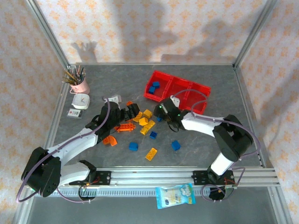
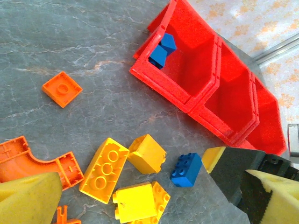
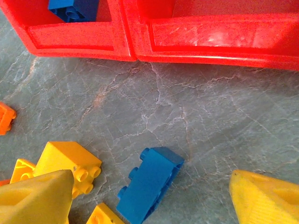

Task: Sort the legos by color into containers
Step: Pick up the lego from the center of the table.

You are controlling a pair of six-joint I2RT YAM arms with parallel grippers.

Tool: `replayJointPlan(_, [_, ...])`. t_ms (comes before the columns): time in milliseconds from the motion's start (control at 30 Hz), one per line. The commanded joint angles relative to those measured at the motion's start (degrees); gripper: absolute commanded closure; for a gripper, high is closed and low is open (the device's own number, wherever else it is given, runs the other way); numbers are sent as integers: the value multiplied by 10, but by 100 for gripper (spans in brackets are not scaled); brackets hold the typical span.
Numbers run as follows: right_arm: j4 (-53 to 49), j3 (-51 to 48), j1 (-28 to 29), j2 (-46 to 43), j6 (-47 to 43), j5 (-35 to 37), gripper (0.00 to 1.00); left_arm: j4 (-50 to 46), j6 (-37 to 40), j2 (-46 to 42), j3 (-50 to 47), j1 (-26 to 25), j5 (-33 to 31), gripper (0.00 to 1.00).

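Now the right gripper (image 3: 152,182) stands spread, a blue brick (image 3: 148,190) lying on the table (image 3: 210,116) between its fingers (image 3: 37,196), near the bins (image 3: 210,37); left gripper (image 2: 154,186) spread too, empty

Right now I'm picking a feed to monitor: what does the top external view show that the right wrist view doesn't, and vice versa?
Top external adds the pink cup of brushes, small white clock and packet. Right wrist adds that the blue brick lies on its side between the fingers of the open right end effector. Both share the red bins, with blue legos in the end bin.
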Motion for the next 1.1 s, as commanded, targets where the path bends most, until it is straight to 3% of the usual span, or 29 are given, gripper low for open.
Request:
replayJointPlan(0, [25, 21, 3, 35, 24, 22, 15, 28, -10, -9, -9, -5, -21, 1])
replayJointPlan(467, [-31, 18, 11, 73, 1, 66, 41, 25, -16, 14, 2, -7, -19, 1])
replayJointPlan(867, [-68, 40, 13, 72, -38, 26, 64, 27, -20, 16, 0, -8, -24, 1])
replayJointPlan(1067, [-88, 62, 15, 77, -45, 41, 73, 19, -19, 7, 2, -8, -32, 1])
